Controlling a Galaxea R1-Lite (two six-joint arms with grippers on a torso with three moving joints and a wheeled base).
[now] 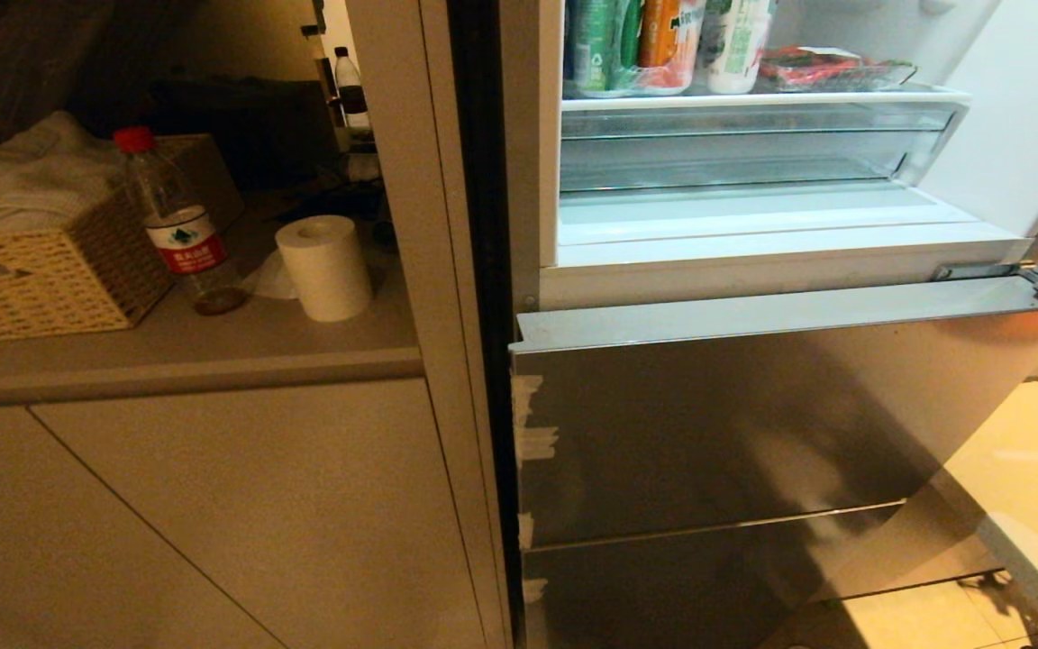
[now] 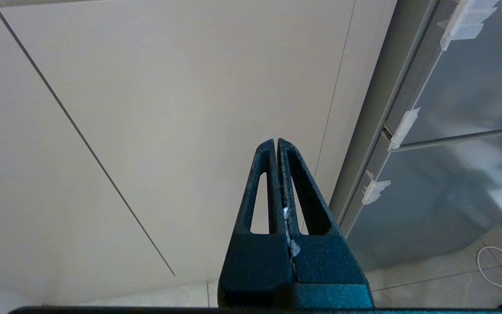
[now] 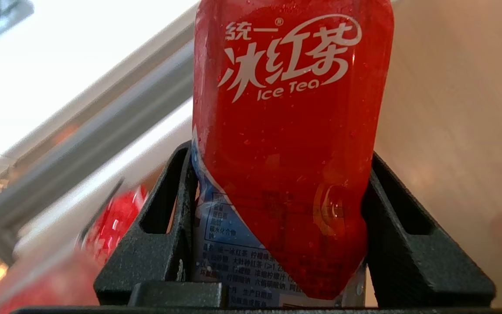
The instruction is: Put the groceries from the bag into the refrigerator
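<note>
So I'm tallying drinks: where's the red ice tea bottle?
Right wrist view: the ice tea bottle is clamped in the right tool; absent from the head view.

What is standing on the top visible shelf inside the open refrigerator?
On the refrigerator shelf: a green bottle, an orange bottle, a white bottle and a clear tray of red food. Bottle tops are cut off; anything behind them is hidden.
</note>
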